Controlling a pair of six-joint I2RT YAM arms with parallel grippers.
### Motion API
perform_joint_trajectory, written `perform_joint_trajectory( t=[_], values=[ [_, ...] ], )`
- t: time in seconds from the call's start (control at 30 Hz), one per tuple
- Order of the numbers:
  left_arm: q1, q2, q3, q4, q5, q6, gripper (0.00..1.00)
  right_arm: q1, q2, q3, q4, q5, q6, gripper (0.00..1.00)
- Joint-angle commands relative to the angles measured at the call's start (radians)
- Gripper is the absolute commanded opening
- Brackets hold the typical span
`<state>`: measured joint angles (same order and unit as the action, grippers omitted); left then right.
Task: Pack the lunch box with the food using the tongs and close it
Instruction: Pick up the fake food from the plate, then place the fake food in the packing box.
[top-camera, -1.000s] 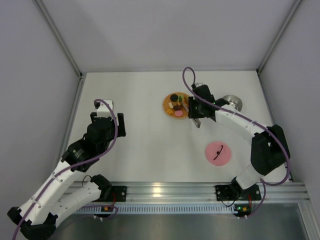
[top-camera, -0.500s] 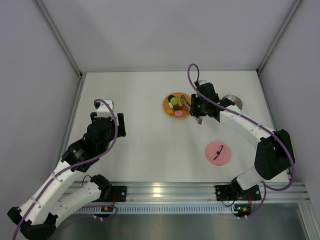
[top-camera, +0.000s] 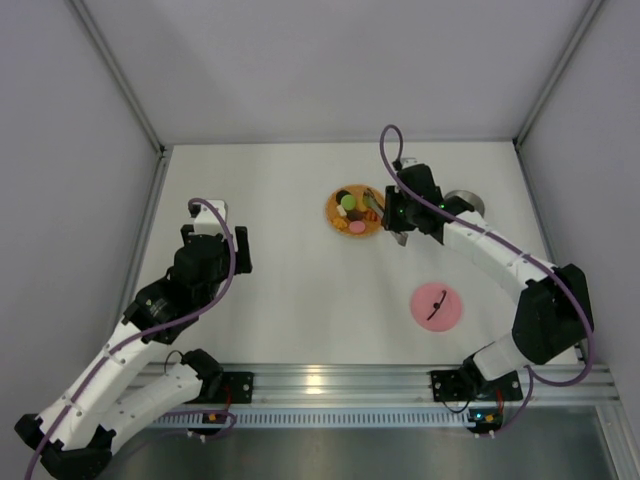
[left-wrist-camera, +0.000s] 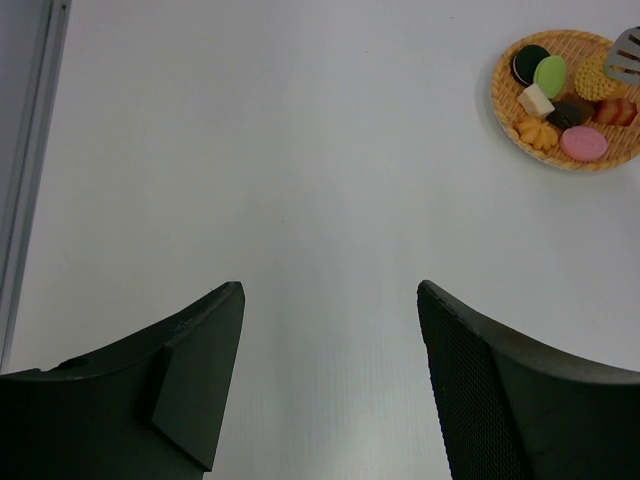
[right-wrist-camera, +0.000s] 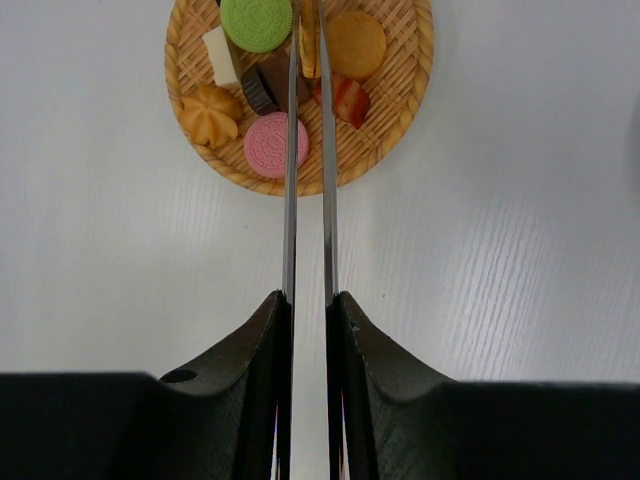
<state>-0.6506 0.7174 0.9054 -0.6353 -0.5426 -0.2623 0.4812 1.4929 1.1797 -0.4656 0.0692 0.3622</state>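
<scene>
Lunch box (top-camera: 474, 203) half hidden behind right arm (top-camera: 490, 250); tongs (left-wrist-camera: 625, 58) over the food (right-wrist-camera: 275, 143).

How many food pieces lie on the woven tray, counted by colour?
green piece: 1
pink piece: 1
cream cube: 1
red piece: 1
dark pieces: 2
orange-yellow pieces: 2
Total: 8, as the left wrist view shows them.

Eight food pieces (left-wrist-camera: 570, 112), one tongs (right-wrist-camera: 289, 200), one lunch box (top-camera: 468, 203), one lid (top-camera: 438, 305).
</scene>
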Motion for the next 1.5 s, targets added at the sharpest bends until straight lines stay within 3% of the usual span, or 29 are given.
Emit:
perform_joint_trajectory(
  t=[0.0,0.3,0.43,0.73,1.3,1.47],
  values=[
    [0.000,-0.013,-0.005,0.036,0.001,0.006,0.75,-0.024,-0.057,0.064,0.013,0.035,0.001,0.18],
    [0.000,-0.019,-0.005,0.037,0.012,0.006,0.75,-0.088,-0.170,0.054,-0.030,0.078,0.004,0.14],
    [0.000,-0.021,-0.005,0.036,0.018,0.006,0.75,-0.139,-0.291,0.029,-0.071,0.107,0.004,0.14],
    [0.000,-0.022,-0.003,0.037,0.032,0.006,0.75,-0.343,-0.509,-0.124,-0.160,0.149,-0.005,0.15],
    [0.000,-0.015,-0.003,0.034,0.033,0.006,0.75,-0.400,-0.520,-0.244,-0.142,0.141,-0.022,0.14],
    [0.002,-0.012,-0.003,0.036,0.033,0.006,0.75,-0.400,-0.510,-0.242,-0.143,0.144,-0.023,0.19]
  ],
)
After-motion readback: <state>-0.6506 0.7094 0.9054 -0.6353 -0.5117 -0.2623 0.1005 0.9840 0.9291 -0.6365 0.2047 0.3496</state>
